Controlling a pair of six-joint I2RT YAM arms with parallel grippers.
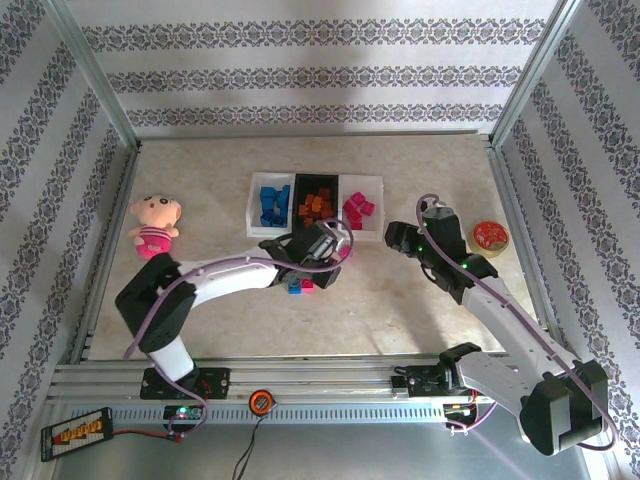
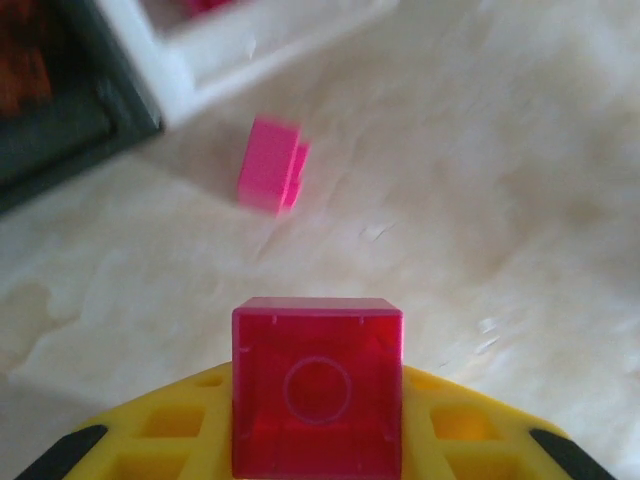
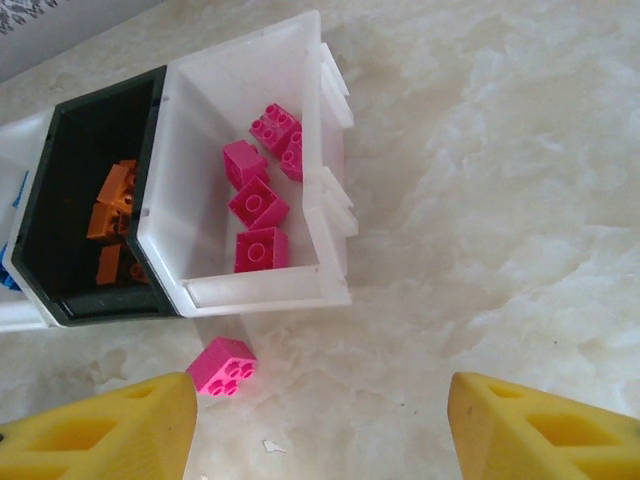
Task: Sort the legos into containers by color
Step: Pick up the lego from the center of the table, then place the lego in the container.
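My left gripper (image 2: 317, 420) is shut on a pink lego (image 2: 317, 360), whose hollow underside faces the camera between the yellow fingers. It hangs just in front of the trays (image 1: 333, 252). Another pink lego (image 2: 270, 165) lies on the table by the corner of the right white tray (image 2: 215, 65). That tray (image 3: 250, 292) holds several pink legos, the black tray (image 3: 60, 300) holds orange ones, and the left white tray (image 1: 254, 205) holds blue ones. My right gripper (image 3: 320, 440) stands open above the table to the right of the trays, with a loose pink lego (image 3: 222, 366) by its left finger.
A blue lego (image 1: 294, 286) and a pink one (image 1: 307, 284) lie under the left arm. A pink plush doll (image 1: 153, 225) sits at the left edge. A round red tin (image 1: 490, 236) lies at the right. Metal frame rails border the table.
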